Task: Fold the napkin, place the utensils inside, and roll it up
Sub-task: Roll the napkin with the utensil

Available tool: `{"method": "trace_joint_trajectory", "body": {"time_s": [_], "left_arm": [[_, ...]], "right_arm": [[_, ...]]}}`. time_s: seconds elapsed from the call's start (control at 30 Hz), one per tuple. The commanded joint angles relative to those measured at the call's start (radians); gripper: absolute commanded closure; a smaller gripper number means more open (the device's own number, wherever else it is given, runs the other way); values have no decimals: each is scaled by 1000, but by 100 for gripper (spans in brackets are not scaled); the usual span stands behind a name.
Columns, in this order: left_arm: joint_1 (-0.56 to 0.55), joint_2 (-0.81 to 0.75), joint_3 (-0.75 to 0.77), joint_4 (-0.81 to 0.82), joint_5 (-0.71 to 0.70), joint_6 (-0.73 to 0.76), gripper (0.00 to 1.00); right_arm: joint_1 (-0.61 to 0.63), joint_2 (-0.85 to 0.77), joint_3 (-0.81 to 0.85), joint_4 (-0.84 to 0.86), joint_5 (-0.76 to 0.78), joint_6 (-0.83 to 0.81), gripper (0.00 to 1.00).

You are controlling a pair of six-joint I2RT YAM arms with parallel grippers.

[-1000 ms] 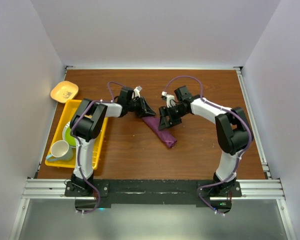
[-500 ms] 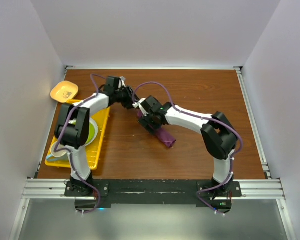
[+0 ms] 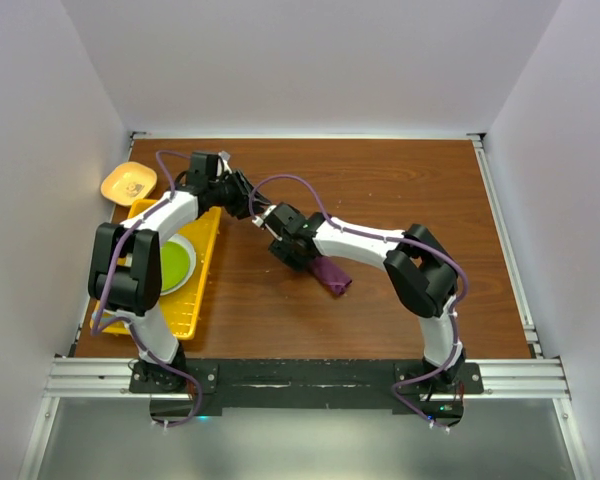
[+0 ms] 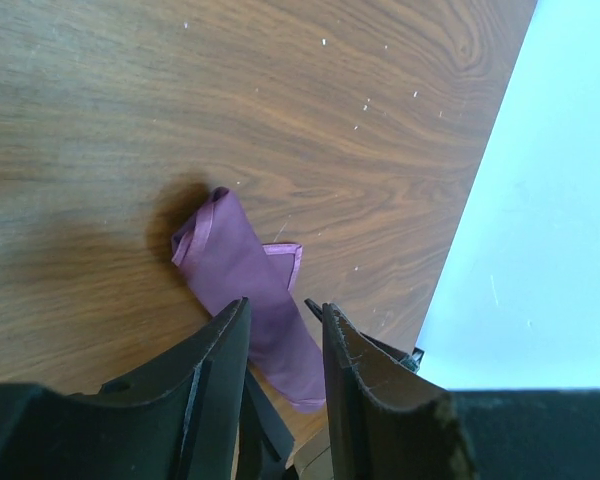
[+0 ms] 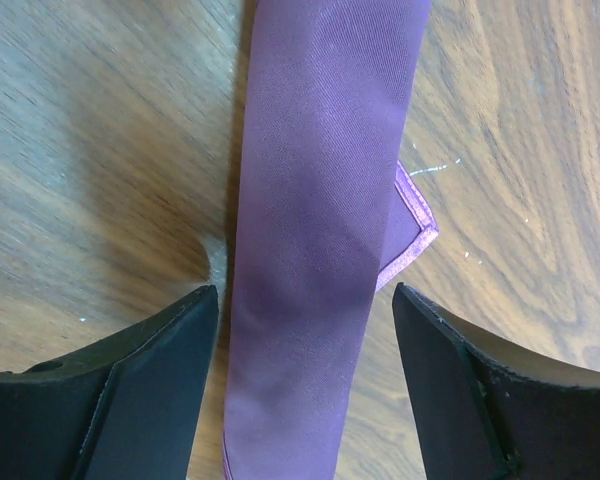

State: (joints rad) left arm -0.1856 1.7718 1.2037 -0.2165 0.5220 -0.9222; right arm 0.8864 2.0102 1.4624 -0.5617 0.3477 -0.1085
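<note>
The plum-purple napkin (image 3: 332, 276) lies rolled into a narrow tube on the brown table, slanting from upper left to lower right. No utensils show. My right gripper (image 3: 297, 251) is open over the roll's upper end. In the right wrist view the napkin (image 5: 320, 200) runs between the gripper's (image 5: 305, 290) wide-apart fingers, with a loose hemmed corner sticking out to the right. My left gripper (image 3: 250, 204) hangs above the table just up-left of the roll, empty. In the left wrist view the gripper (image 4: 285, 305) has its fingers a little apart, and the napkin (image 4: 242, 268) lies beyond them.
A yellow tray (image 3: 198, 300) at the left holds a green plate (image 3: 172, 262). A small yellow dish (image 3: 128, 182) sits at the back left corner. The table's right edge and the pale wall (image 4: 540, 200) show in the left wrist view.
My left arm has swung back and to the left, away from the napkin. My right gripper has moved left and down onto the roll's upper end.
</note>
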Motion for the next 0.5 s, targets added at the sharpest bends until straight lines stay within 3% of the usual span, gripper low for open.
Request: {"method": "trace_joint_trajectory", "body": {"time_s": [0.0, 0.17, 0.3, 0.33, 0.47], "left_arm": [[6, -17, 5, 3, 32, 20, 60], [6, -18, 7, -15, 26, 39, 60], [6, -20, 3, -23, 19, 49, 60], [6, -17, 3, -24, 19, 54, 60], [6, -11, -1, -27, 39, 74, 60]], "right_arm": [[-1, 22, 29, 17, -22, 21, 25], [-6, 68, 27, 20, -58, 47, 33], [-12, 81, 30, 17, -53, 55, 52], [-17, 82, 33, 16, -55, 55, 61], [-52, 71, 42, 2, -153, 75, 84]]}}
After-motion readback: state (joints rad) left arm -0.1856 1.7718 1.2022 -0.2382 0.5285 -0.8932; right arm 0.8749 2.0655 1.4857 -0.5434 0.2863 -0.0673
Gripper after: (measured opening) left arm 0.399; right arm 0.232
